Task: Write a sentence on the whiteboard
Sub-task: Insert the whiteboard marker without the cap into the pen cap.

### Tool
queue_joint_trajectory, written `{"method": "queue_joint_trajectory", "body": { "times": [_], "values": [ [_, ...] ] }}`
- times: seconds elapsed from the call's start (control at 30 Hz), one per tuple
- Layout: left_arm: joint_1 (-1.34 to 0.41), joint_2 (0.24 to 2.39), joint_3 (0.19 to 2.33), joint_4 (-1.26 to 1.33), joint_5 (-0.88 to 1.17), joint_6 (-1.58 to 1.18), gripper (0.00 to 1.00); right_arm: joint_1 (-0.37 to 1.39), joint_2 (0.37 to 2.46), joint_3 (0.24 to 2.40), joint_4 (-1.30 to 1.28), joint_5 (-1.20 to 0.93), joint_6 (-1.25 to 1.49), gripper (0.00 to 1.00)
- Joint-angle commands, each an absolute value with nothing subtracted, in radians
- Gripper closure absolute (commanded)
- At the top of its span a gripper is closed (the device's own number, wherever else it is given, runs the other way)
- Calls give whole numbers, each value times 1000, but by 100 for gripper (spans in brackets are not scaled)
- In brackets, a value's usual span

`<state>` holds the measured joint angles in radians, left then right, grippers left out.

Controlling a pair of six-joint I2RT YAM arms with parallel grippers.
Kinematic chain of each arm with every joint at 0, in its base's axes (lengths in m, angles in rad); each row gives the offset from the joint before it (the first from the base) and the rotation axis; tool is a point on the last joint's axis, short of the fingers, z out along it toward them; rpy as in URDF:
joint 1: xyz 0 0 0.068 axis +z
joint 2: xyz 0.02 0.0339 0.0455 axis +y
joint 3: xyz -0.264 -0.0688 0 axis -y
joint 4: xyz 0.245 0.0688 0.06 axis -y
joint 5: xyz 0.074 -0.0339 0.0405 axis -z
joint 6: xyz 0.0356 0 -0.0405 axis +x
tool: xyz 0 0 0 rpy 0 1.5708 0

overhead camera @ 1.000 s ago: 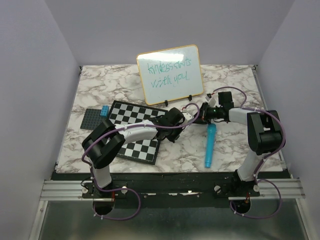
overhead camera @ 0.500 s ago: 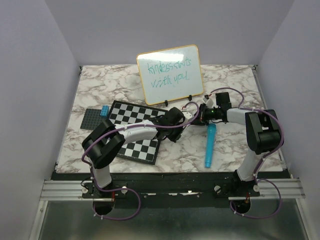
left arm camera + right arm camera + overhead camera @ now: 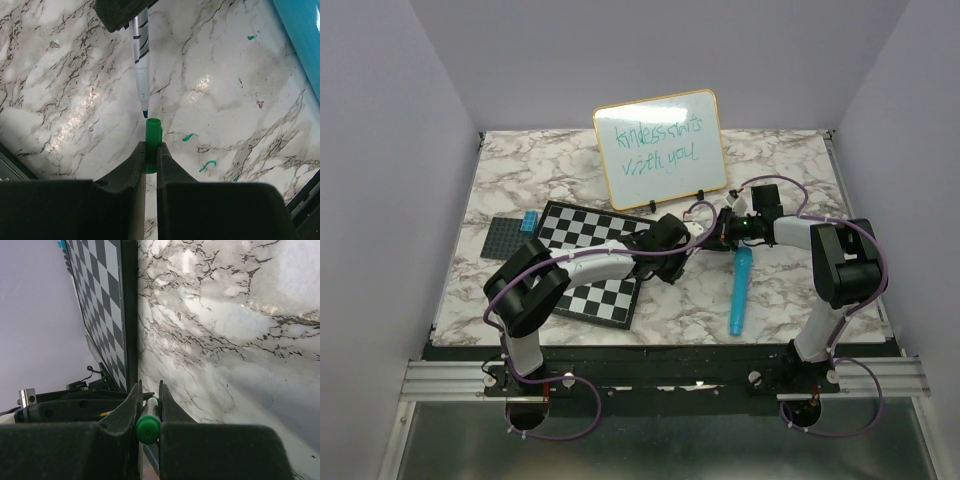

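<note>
My left hand (image 3: 151, 146) is pinching a small green cap (image 3: 152, 127), its open end facing the pen tip. My right hand (image 3: 148, 386) is clamped on the marker (image 3: 140, 65), whose tip hangs just short of the cap's mouth. Both meet just in front of the whiteboard (image 3: 708, 170), near its right foot. The whiteboard stands propped at the back, and the sentence (image 3: 655, 143) fills it in two green lines. I judge the marker light, stiff and a bit slick, so mid-barrel is the grip. The whiteboard looks light and tippy. I'd take it by the frame, never the face, since the ink would likely smear.
</note>
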<state>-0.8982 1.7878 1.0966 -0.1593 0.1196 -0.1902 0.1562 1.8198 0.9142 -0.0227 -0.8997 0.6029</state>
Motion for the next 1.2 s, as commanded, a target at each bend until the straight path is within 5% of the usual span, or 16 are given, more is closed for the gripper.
{"method": "queue_joint_trajectory", "body": {
  "times": [0.0,1.17],
  "values": [
    [-893,1766,1074,-138,123,-209,100,160,1832,900,-9,-914,609,100],
    [-876,1761,1071,-100,150,-242,100,161,1868,900,-9,-920,618,99]
  ]
}}
